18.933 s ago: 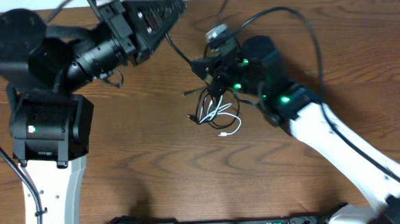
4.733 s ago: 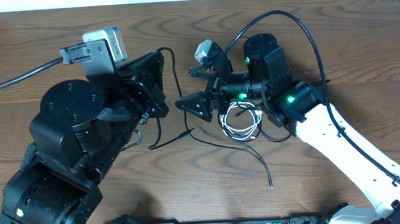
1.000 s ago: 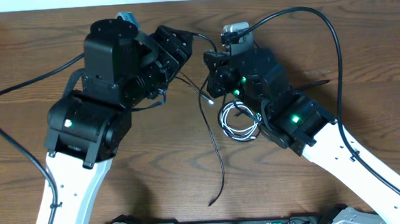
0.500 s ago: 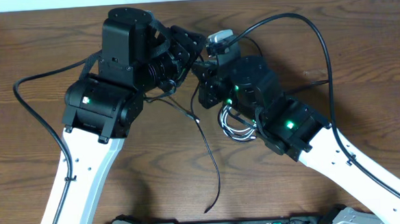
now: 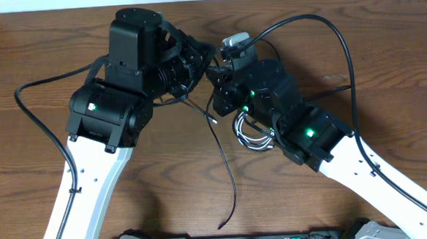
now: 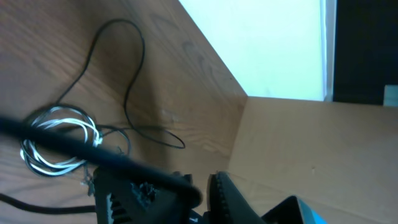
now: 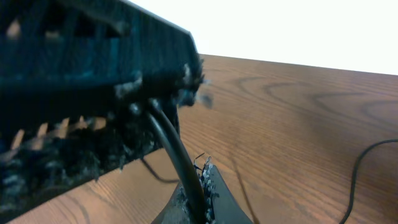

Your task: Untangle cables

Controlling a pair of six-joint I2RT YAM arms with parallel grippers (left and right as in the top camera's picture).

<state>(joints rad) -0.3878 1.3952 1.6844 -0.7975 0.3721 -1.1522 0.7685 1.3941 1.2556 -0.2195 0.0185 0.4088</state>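
A bundle of white and black cables (image 5: 254, 132) lies coiled on the wooden table under my right arm; it also shows in the left wrist view (image 6: 59, 143). One long black cable (image 5: 223, 155) runs from the two grippers down towards the table's front edge. My right gripper (image 5: 217, 79) is shut on this cable (image 7: 171, 143), which passes up between its fingertips (image 7: 202, 180). My left gripper (image 5: 204, 61) meets it tip to tip. In the left wrist view the same cable (image 6: 74, 149) crosses into the narrow gap of the left gripper (image 6: 208, 186), which is closing on it.
Thick black robot cables arc over the table on the right (image 5: 341, 47) and the left (image 5: 30, 107). A thin black loop (image 6: 127, 81) lies on the wood past the bundle. A cardboard wall (image 6: 298, 149) stands at the table's edge.
My left arm swung in towards the right gripper and its jaws are closing on the black cable. The cable's loose tail shifted slightly on the table. The right gripper stayed shut.
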